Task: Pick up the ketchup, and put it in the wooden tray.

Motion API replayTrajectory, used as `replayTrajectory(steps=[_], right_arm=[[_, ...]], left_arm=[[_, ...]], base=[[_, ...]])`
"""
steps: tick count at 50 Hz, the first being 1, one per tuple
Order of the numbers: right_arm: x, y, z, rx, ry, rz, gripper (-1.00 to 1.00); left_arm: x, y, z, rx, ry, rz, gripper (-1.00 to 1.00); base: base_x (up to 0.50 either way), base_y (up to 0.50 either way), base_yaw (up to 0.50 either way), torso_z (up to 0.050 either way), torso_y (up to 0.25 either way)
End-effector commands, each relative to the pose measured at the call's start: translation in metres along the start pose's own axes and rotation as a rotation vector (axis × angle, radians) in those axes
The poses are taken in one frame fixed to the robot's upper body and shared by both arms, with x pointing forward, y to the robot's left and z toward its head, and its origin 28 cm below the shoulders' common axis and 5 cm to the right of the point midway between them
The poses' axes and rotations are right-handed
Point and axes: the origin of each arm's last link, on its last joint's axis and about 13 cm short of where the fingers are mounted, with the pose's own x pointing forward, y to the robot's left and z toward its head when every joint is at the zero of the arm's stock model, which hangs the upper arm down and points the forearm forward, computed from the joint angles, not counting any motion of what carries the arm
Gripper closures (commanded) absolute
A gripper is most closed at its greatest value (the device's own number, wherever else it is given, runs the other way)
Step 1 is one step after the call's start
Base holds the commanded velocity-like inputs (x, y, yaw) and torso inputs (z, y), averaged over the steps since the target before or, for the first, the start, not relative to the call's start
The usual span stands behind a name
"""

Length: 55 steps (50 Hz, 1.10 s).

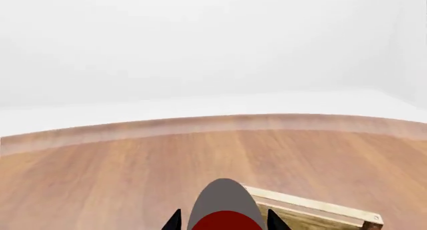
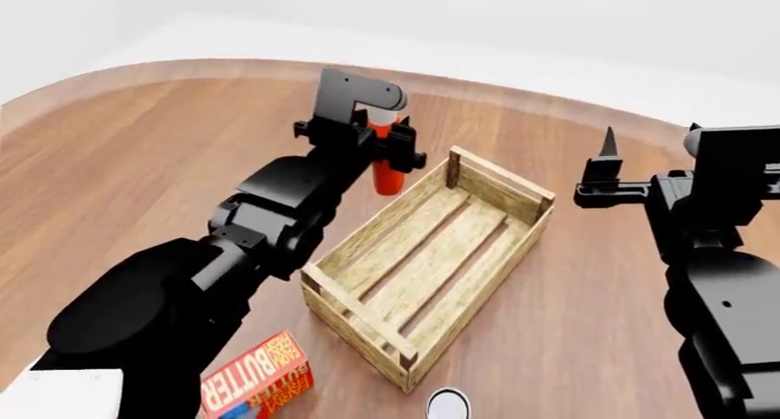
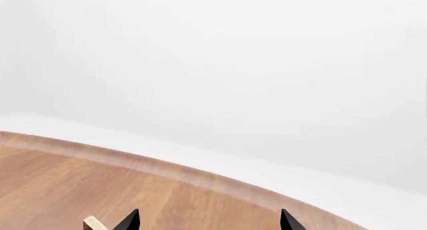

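Head view: the left gripper [image 2: 380, 145] is clamped on the ketchup [image 2: 386, 172] just beside the wooden tray [image 2: 426, 264] – apparently lifted; the right gripper [image 3: 208, 221] hangs spread apart.

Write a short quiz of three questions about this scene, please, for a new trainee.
1. True or false: the ketchup lies inside the wooden tray.
2. Which gripper is shut on the ketchup? A) left gripper B) right gripper
3. What is the red-orange box near the tray's near corner?

Key:
1. False. It is held upright beside the tray's far corner, outside it.
2. A. In the left wrist view the fingertips flank the bottle; the right gripper is open and holds nothing.
3. A butter box.
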Motion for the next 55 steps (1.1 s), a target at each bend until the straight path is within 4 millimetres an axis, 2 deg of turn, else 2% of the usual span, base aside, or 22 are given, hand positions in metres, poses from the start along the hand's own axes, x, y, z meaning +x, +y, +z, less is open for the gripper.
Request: replayTrajectory(steps=[1,24,55], right_arm=[[0.000,-0.007,-0.003,0.001,0.004,-0.016,-1.00],[-0.013,-0.014,0.005,0.007,0.000,-0.025,-1.00],[-0.037,-0.018,0.015,0.019,0.001,-0.034,-1.00]], left_arm=[[0.001,-0.006,0.003,-0.012,-0.001,-0.020,1.00],[0.003,-0.016,0.016,-0.012,-0.029,-0.060,1.00],[0.003,-0.025,0.015,0.009,-0.021,-0.102,1.00]], base=[[0.00,0.00,0.00,0.000,-0.145],[0.00,0.00,0.00,0.000,-0.142],[0.00,0.00,0.00,0.000,-0.126]])
